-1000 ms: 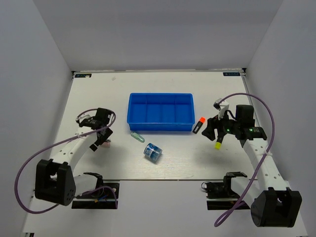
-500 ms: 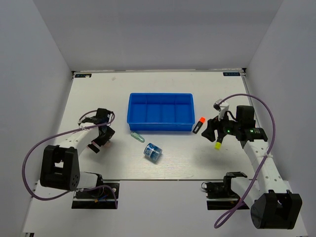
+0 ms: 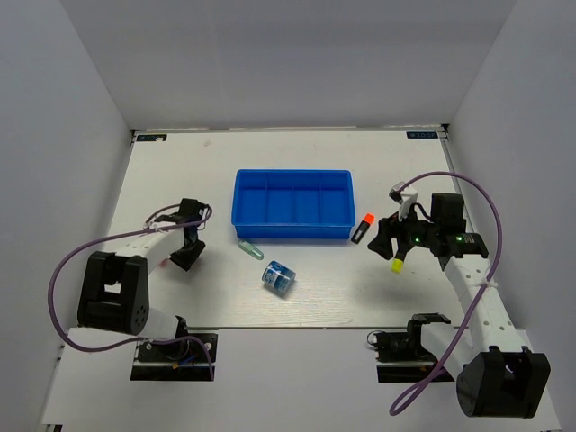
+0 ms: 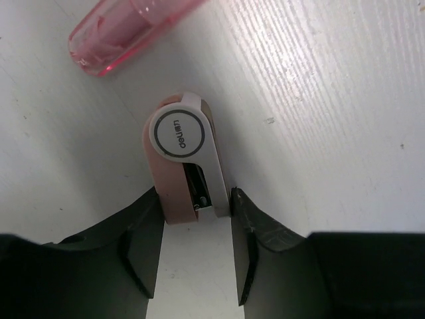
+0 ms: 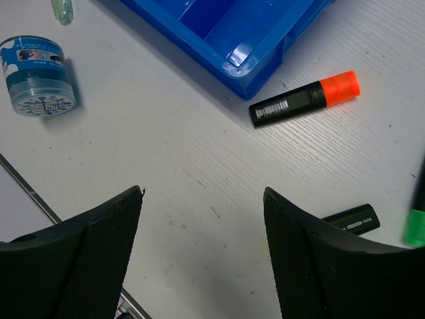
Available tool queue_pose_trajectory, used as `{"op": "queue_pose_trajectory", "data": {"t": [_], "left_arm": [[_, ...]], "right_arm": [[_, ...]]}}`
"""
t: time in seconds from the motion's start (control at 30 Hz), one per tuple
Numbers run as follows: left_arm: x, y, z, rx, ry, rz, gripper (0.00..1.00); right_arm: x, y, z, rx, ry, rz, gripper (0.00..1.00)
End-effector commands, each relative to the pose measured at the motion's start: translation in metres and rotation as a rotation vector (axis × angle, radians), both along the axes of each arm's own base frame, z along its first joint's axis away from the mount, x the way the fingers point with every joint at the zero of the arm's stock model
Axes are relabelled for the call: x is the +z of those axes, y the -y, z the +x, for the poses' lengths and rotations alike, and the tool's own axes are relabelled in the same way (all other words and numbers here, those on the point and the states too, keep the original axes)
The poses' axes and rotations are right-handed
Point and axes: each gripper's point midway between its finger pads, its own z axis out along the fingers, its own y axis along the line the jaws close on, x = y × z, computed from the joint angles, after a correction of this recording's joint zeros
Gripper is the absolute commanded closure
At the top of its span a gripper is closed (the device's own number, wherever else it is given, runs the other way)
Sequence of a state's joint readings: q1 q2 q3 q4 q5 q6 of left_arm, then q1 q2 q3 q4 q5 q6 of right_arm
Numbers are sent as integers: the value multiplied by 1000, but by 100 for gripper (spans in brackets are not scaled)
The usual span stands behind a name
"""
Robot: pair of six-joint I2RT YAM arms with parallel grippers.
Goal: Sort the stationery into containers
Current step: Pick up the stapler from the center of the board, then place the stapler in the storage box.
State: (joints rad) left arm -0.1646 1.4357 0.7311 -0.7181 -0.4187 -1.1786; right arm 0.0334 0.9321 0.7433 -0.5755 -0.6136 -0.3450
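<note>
Two fingers of my left claw (image 4: 194, 199) press the flanks of the pink-and-white piece (image 4: 180, 156), flat on the tabletop (image 4: 319, 100) near a clear pink piece (image 4: 126, 33); I judge it light, rigid, smooth-cased, best gripped across those sides; my right claw (image 5: 202, 193) hangs wide open, empty.

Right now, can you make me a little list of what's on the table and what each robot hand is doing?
Tray: blue tray, four compartments, nothing visible inside
Left gripper: closed on a pink and white piece that lies on the table
Right gripper: open, holding nothing, above the table
Near the tray: orange highlighter, mint piece, blue jar
Also out: yellow highlighter, clear pink piece
</note>
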Motion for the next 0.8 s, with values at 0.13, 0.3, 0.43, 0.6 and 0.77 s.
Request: {"op": "queue_pose_trajectory", "data": {"t": [0.13, 0.3, 0.43, 0.6, 0.77], "left_arm": [[36, 15, 2, -143, 96, 19, 98], [90, 53, 22, -347, 236, -9, 100], [142, 91, 59, -542, 370, -41, 100], [173, 154, 125, -815, 390, -71, 100], [163, 186, 159, -947, 267, -68, 95]], "right_arm": [[14, -2, 2, 16, 45, 18, 24], [15, -4, 2, 24, 45, 25, 24], [14, -4, 2, 25, 40, 25, 24], [14, -3, 3, 20, 41, 23, 24], [13, -1, 4, 11, 41, 14, 24]]}}
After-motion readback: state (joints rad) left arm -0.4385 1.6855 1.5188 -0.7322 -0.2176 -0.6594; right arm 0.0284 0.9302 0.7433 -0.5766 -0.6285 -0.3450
